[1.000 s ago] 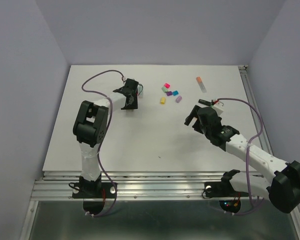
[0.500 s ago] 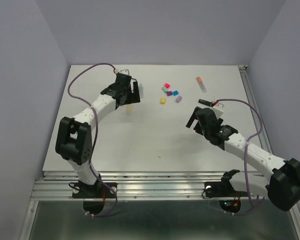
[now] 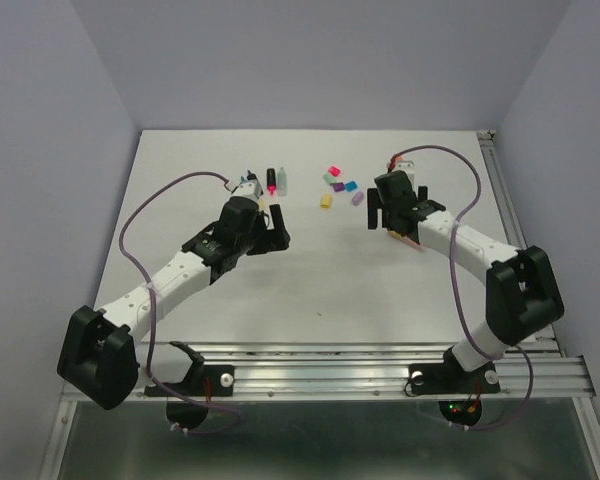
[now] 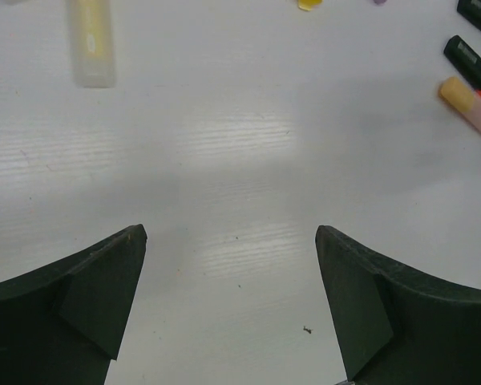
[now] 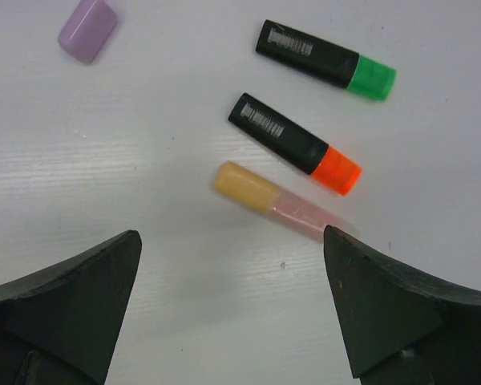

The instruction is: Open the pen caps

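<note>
Left arm [image 3: 170,280] reaches in from the near left corner over the white surface [image 3: 180,190].

Left fingers [image 4: 72,321]: spread wide, nothing between them, only bare surface below.

Ahead of them in the wrist view we log a yellow pen [image 4: 92,40] lying flat, well clear of both fingertips.

From above, just beyond those fingers, we see a black pen [image 3: 271,178] with a pink end. A pale pen [image 3: 282,181] lies beside it, and both run near to far. We cannot tell whether either one is capped.

Right of these, far centre, the caps [image 3: 338,186] lie loose in a small cluster, off any pen: pink, green, purple, blue and yellow. The lilac cap [image 5: 88,30] is the rightmost.

Just right of the cluster are the right fingers [image 5: 401,313], also spread wide and holding nothing.

Their wrist view shows three pens flat on the surface ahead of the fingertips, roughly parallel:
- The green-ended pen [image 5: 325,60] has a black barrel and lies farthest out.
- The orange-ended pen [image 5: 295,144], also black, lies next to it.
- The pink pen [image 5: 280,200] is translucent with a yellow-orange end. It is closest to the fingertips and untouched.

From above, the right arm [image 3: 460,245] covers most of these three.
</note>
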`<state>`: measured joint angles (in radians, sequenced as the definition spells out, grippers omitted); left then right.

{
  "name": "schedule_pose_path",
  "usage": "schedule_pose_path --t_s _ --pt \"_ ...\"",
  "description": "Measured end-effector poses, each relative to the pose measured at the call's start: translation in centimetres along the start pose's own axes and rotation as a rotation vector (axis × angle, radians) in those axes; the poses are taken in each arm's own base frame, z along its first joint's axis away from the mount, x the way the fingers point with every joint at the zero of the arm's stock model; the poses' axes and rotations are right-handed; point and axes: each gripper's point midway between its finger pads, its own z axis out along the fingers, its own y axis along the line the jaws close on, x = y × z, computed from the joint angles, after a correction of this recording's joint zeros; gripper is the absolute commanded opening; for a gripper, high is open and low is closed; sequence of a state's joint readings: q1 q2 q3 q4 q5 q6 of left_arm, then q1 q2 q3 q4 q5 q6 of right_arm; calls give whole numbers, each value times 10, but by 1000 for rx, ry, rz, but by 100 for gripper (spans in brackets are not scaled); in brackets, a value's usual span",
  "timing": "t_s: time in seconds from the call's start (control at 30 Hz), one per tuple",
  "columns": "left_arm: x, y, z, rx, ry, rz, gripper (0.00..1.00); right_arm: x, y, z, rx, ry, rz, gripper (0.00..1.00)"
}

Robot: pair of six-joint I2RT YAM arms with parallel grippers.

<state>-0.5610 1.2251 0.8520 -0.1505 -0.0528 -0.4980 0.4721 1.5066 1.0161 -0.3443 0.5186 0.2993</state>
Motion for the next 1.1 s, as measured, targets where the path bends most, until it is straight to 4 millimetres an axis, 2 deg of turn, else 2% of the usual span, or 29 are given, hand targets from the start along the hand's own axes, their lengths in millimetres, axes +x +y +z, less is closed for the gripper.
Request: schedule_pose_path --t_s 0.13,0.27,0.33,0.53,0.97,1.1 --pt "10 5 1 -9 20 -9 99 -25 6 27 -8 38 -84 100" --pt "6 1 -3 8 5 -14 99 -28 15 43 -30 100 -166 100" --pt "3 -1 -5 21 -3 -17 99 -24 19 46 -44 131 -191 100" --pt "1 -3 -7 30 -14 -18 99 5 20 50 -69 243 -244 100" --pt "-1 -5 -7 39 -18 -15 99 29 13 62 -97 341 -247 98" --pt "-2 -6 -7 42 -24 -14 99 33 8 68 -97 361 -235 93"
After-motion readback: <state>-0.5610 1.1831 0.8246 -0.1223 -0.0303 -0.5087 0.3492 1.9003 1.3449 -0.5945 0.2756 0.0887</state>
